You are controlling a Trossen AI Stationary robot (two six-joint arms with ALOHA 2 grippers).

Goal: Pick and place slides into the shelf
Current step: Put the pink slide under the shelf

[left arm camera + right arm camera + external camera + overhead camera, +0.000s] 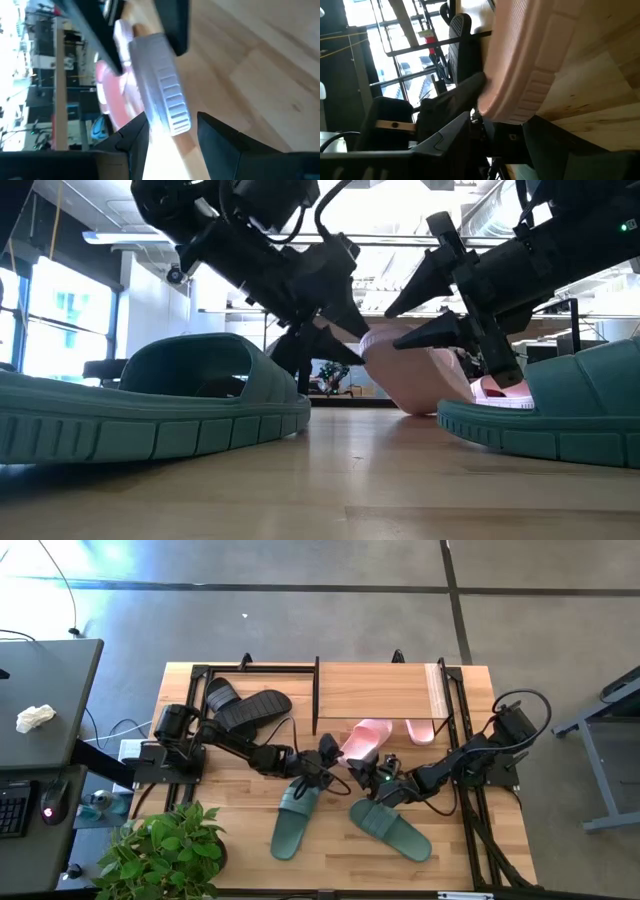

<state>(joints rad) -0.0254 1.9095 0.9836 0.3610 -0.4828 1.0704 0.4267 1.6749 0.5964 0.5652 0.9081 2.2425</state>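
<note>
Both my grippers, left point(328, 752) & right point(372, 778), meet at one pink slide point(365, 740) near shelf point(375, 690); jaws apart around its edge. Green pair point(300, 812) still on desk point(240, 840).

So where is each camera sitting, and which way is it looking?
High view: above the table, looking straight down; both arms show, left gripper and right gripper at a pink slide.
Low view: table height, looking level across; both arms come from above.
Left wrist view: looks past its own fingers.
Right wrist view: likewise, its fingers show.
All four views share that pink slide.
</note>
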